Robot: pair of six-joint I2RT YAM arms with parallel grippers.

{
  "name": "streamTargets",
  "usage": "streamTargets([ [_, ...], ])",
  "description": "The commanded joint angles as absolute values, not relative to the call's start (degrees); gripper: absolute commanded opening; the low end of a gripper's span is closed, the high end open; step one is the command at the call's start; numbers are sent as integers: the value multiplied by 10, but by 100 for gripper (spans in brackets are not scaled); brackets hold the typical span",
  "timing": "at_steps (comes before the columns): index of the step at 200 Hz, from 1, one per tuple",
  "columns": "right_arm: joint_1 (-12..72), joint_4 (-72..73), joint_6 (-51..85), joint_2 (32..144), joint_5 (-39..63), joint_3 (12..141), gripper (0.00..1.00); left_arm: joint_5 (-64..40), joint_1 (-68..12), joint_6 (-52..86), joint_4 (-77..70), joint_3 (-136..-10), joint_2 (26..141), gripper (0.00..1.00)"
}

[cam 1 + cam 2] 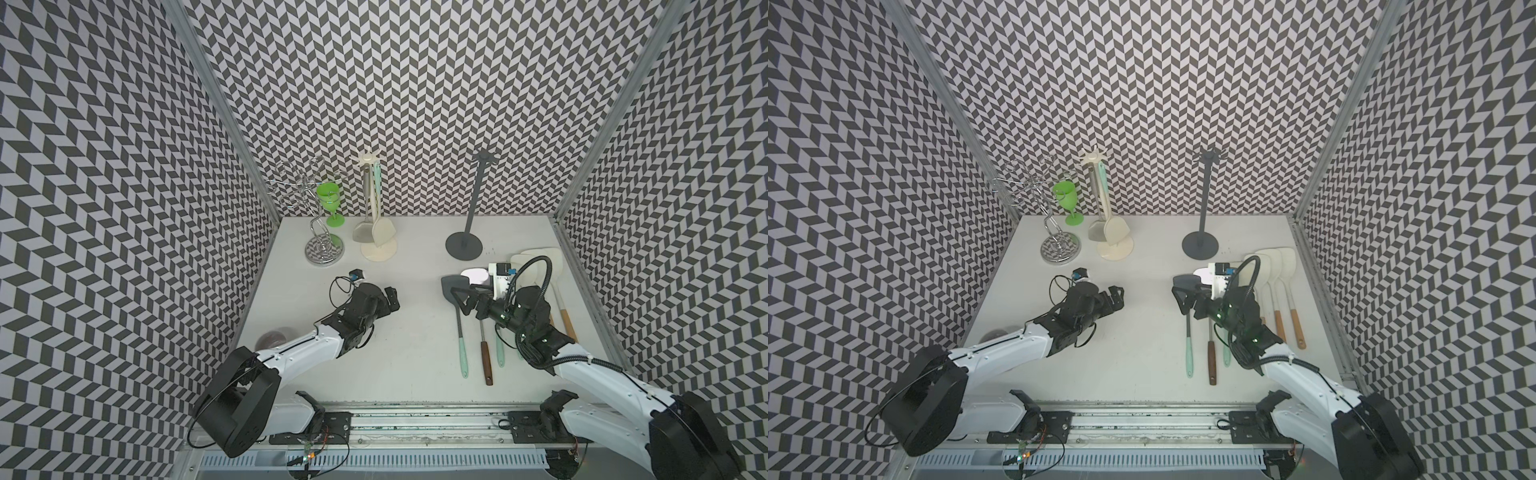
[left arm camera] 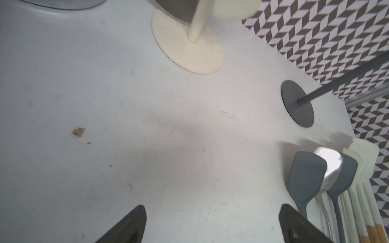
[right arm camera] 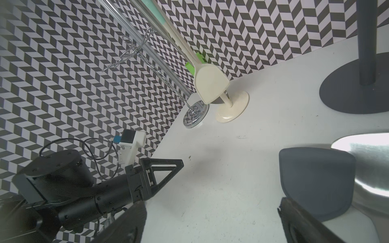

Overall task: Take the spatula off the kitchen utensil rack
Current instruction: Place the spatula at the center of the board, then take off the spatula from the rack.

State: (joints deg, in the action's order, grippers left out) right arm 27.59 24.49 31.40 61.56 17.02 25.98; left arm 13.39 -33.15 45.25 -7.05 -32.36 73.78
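Note:
The cream kitchen utensil rack point(image 1: 379, 250) stands at the back of the table. Two spatulas hang from it: a cream one point(image 1: 383, 232) with a teal handle and a steel-grey one point(image 1: 362, 232). In the right wrist view the cream spatula point(image 3: 211, 84) hangs just above the rack's base point(image 3: 233, 109). My left gripper point(image 1: 392, 297) point(image 2: 212, 210) is open and empty over bare table, well in front of the rack. My right gripper point(image 1: 459, 297) point(image 3: 211, 205) is open, one finger over a grey spatula head point(image 3: 315, 178) lying on the table.
An empty dark grey rack point(image 1: 464, 246) stands at the back right. Several spatulas point(image 1: 485, 357) lie side by side on the right of the table. A chrome glass stand point(image 1: 325, 253) with a green goblet point(image 1: 328, 197) is at the back left.

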Motion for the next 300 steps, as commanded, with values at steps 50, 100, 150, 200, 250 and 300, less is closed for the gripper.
streamTargets([
  [50, 312, 373, 250, 767, 187, 412, 100, 191, -248, 379, -124, -358, 682, 100],
  [100, 336, 363, 206, 878, 124, 536, 100, 36, -157, 323, -169, -374, 719, 98],
  [150, 336, 408, 186, 1013, 170, 675, 93, 8, -155, 316, -227, -308, 690, 100],
  [200, 336, 416, 193, 1141, 201, 825, 78, 8, -155, 329, -250, -280, 666, 100],
  [250, 334, 389, 205, 1256, 189, 978, 65, 28, -154, 333, -255, -271, 665, 100],
  [300, 334, 384, 232, 1345, 191, 1093, 63, 14, -154, 336, -261, -272, 670, 100],
])
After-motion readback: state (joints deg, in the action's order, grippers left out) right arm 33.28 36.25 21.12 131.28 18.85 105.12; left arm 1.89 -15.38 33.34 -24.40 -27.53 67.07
